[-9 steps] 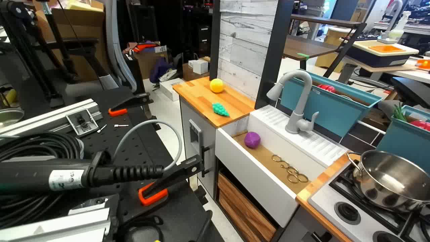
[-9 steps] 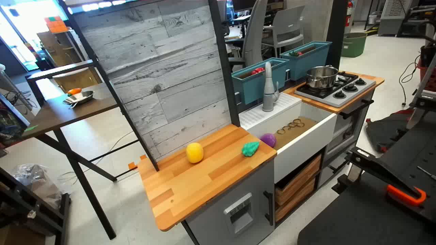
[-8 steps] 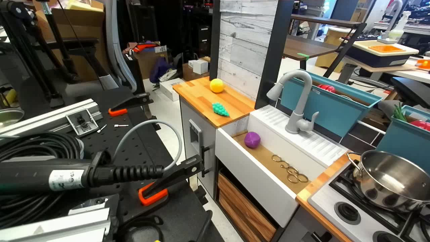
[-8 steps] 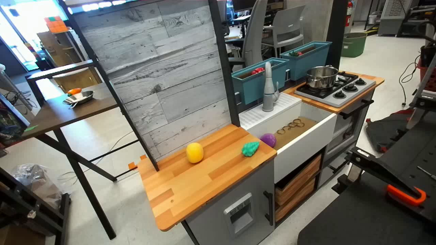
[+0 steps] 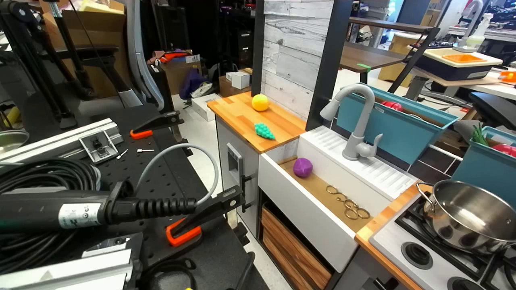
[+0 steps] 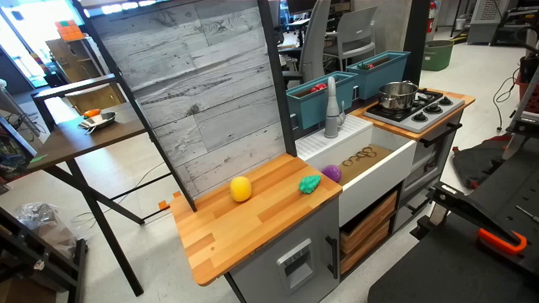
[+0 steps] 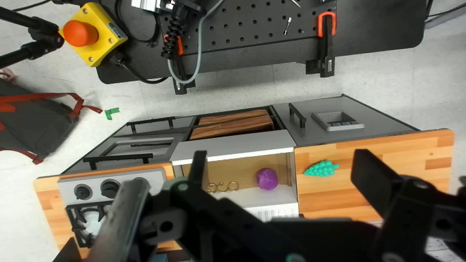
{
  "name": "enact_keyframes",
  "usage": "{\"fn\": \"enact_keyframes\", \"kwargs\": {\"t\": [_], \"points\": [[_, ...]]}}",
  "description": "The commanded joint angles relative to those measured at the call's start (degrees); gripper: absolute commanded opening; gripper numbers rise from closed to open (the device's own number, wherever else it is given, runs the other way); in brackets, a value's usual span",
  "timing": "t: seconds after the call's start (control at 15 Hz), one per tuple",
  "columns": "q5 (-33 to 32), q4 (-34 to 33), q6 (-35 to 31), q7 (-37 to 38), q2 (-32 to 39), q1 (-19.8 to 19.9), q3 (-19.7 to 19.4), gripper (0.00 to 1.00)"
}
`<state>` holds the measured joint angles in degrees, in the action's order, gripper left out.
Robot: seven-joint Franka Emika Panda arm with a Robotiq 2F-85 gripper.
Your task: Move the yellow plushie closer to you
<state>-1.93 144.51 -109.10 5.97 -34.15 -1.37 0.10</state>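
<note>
On the desk (image 6: 229, 233), near the plank wall (image 6: 189, 84), sits the yellow plushie (image 6: 241, 189), so bring your wide-spread, empty pincer (image 7: 280, 160) over it, clear of the green grapes (image 6: 309, 184), and straddle it before squeezing gently.

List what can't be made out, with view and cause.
Wrist view: the rounded yellow plushie, probably hidden by the black two-fingered gripper.
In an exterior view: part of the round purple toy, hidden by the wooden counter.
In an exterior view: part of the shiny steel pot, cut off by the right edge.
In an exterior view: fine print on the white rectangular sticker, too small.
</note>
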Motion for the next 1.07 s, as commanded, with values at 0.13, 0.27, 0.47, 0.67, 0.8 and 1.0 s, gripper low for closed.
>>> {"fn": "enact_keyframes", "kwargs": {"t": [0.13,0.27,0.47,0.67,0.8,1.0], "points": [[0.4,-0.1,0.1,-0.4,0.0,0.7,0.6,1.00],[0.4,-0.1,0.1,-0.4,0.0,0.7,0.6,1.00],[0.4,-0.1,0.1,-0.4,0.0,0.7,0.6,1.00],[0.4,-0.1,0.1,-0.4,0.0,0.7,0.6,1.00],[0.4,-0.1,0.1,-0.4,0.0,0.7,0.6,1.00],[1.3,0.1,-1.6,1.7,5.0,-0.7,2.9,1.00]]}}
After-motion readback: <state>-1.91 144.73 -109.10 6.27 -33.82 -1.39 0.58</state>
